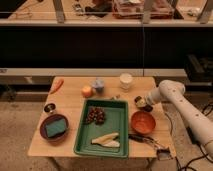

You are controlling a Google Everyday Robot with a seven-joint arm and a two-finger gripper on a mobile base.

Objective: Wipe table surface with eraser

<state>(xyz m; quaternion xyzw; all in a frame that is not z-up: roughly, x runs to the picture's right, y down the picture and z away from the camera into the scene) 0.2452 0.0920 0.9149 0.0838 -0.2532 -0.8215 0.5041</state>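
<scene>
The light tan table surface (70, 100) fills the middle of the camera view. Near its right edge, just above the orange bowl (143, 122), lies the eraser (139, 102), a small dark block with a paler side. My gripper (143, 104) reaches in from the right on a white arm and sits right at the eraser, partly covering it. Whether it holds the eraser cannot be made out.
A green tray (116, 131) with dark grapes (96, 116) and pale pieces sits at centre. Left are a dark bowl with a teal block (55, 128), a small round dish (49, 107) and a carrot (57, 85). An orange fruit (87, 91), grey cup (98, 85) and white cup (126, 80) stand at the back.
</scene>
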